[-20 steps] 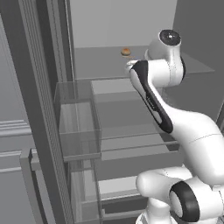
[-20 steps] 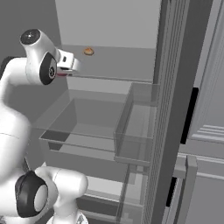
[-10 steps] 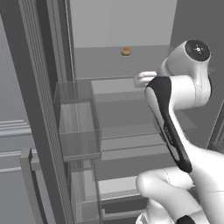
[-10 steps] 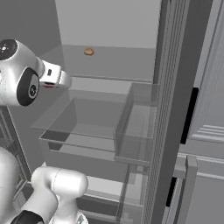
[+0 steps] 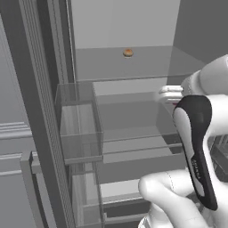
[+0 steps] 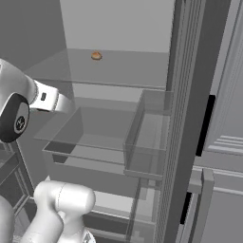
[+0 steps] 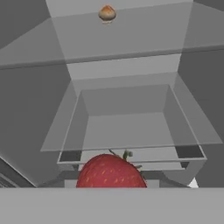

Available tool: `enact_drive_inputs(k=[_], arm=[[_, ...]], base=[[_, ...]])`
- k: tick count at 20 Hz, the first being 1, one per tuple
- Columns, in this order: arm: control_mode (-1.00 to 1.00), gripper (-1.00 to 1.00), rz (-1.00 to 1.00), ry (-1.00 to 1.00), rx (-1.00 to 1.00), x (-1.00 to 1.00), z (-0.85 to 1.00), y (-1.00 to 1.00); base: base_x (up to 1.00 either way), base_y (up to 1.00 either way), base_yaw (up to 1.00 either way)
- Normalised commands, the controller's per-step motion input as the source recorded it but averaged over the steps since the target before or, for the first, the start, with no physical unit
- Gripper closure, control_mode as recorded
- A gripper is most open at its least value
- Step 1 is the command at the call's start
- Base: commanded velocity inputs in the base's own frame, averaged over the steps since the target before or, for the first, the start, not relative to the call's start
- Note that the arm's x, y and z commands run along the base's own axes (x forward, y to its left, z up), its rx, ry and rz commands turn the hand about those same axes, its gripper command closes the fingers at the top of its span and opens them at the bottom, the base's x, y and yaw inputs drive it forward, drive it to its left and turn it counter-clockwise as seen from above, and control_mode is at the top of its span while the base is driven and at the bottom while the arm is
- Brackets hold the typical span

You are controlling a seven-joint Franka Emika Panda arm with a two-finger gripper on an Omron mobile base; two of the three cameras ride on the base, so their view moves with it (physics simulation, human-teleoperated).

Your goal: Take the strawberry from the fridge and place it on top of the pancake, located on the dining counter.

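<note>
Pale grey walls and clear glass shelves make up the open fridge in front of me, the biggest thing in sight; its dark door edge runs down the left of my left base view and down the right of my right base view. Light-grey panelled cabinets stand just past that door edge in the right base view.

Inside, a clear bin hangs on the door's inner side, beside a wide clear drawer that sits below the upper glass shelf. In my hand view that drawer lies straight ahead of me and a little below, its open top facing up.

My arm comes up from the lower right of the left base view, white with a dark band, and my wrist sits at the fridge's right side, level with the drawer. In the right base view the same wrist reaches in from the left edge.

My gripper is pinched together on the strawberry, which sits red and round at the very bottom of my hand view with its small green stem pointing up, in front of the drawer's near rim. The fingertips themselves are hidden behind the berry, so I cannot make out just where they press.

Smallest of all, a tan-orange roundish item rests far back on the upper shelf, well apart from me and the berry.
</note>
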Motion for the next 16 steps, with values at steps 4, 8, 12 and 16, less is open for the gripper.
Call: enact_drive_inputs(k=[4, 8, 12, 16], arm=[[-1.00, 1.00, 0.01, 0.06, 0.03, -0.05, -0.01, -0.09], [1.00, 1.00, 0.00, 0.00, 0.00, 0.00, 0.00, 0.00], [1.00, 1.00, 0.00, 0.00, 0.00, 0.00, 0.00, 0.00], [1.00, 1.00, 0.00, 0.00, 0.00, 0.00, 0.00, 0.00]], base=[[0.00, 0.00, 0.00], [-0.68, 0.00, 0.00], [-1.00, 0.00, 0.00], [-1.00, 0.03, 0.00]])
